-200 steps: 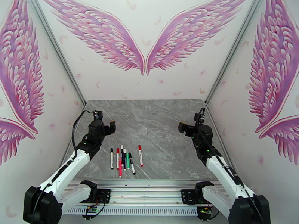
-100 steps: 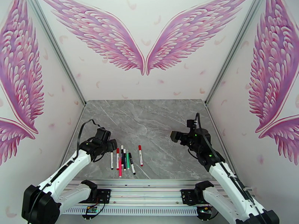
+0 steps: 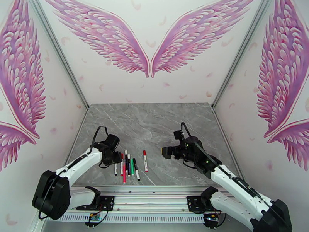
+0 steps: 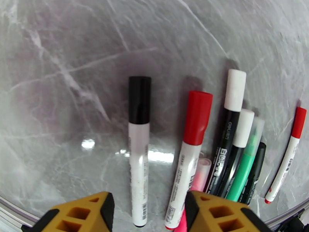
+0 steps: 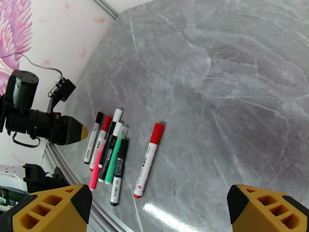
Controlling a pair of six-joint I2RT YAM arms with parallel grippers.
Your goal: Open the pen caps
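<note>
My left gripper (image 4: 146,213) sits low over the marble table (image 4: 58,74). Its jaws are partly apart astride the tail of the pen (image 4: 138,171) with the black cap (image 4: 139,99) (nothing pinched that I can see), and the red cap (image 4: 197,117) lies just beside. My right gripper (image 5: 158,213) hangs spread wide, holding nothing, near the lone red-capped pen (image 5: 148,161).
</note>
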